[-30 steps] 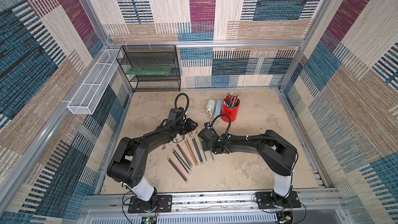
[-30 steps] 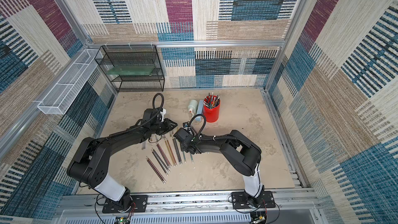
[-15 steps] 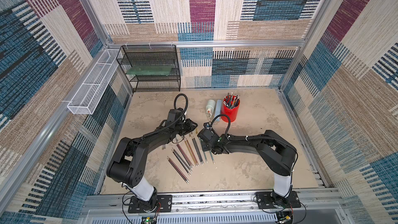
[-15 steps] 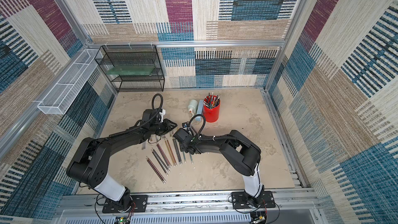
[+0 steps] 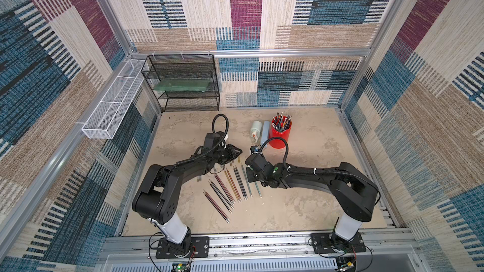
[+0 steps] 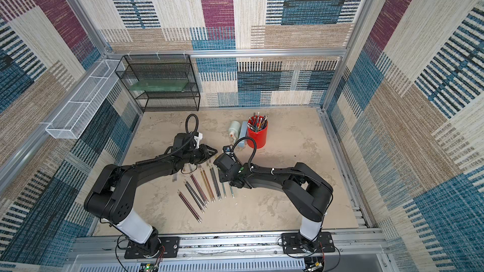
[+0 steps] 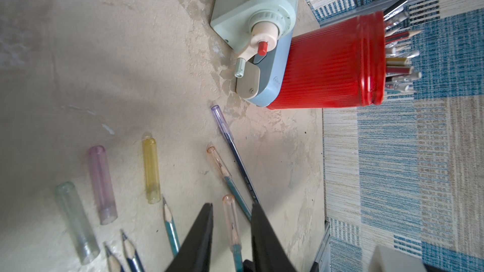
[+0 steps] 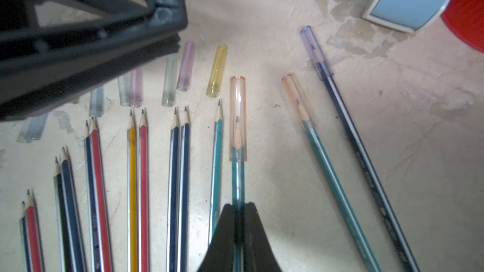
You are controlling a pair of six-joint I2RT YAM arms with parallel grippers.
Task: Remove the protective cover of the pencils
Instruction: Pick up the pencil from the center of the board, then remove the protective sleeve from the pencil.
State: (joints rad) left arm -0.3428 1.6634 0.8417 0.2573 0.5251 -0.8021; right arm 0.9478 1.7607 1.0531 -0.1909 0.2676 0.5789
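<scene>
Several pencils (image 5: pixel 230 189) lie side by side on the table, their bare tips showing in the right wrist view. Loose clear covers (image 8: pixel 216 70) lie just beyond those tips. My right gripper (image 8: pixel 239 206) is shut on the shaft of a teal pencil (image 8: pixel 237 176) that wears a pale orange cover (image 8: pixel 237 100). My left gripper (image 7: pixel 231 206) is open. That orange cover (image 7: pixel 230 215) shows between its jaws, untouched. In both top views the left gripper (image 5: pixel 237 150) and the right gripper (image 5: pixel 248 176) nearly meet. Two more capped pencils (image 8: pixel 311 45) lie beside the held one.
A red cup (image 5: pixel 280 134) full of pens and pencils stands behind the grippers. A pale pencil sharpener (image 5: pixel 256 129) stands next to it. A black mesh shelf (image 5: pixel 183 85) sits at the back left, and a white wire basket (image 5: pixel 112 105) hangs on the left wall.
The left gripper's jaws have parted a little. The right gripper has closed tighter on the teal pencil. The right gripper has risen a little; the left arm has hardly moved.
</scene>
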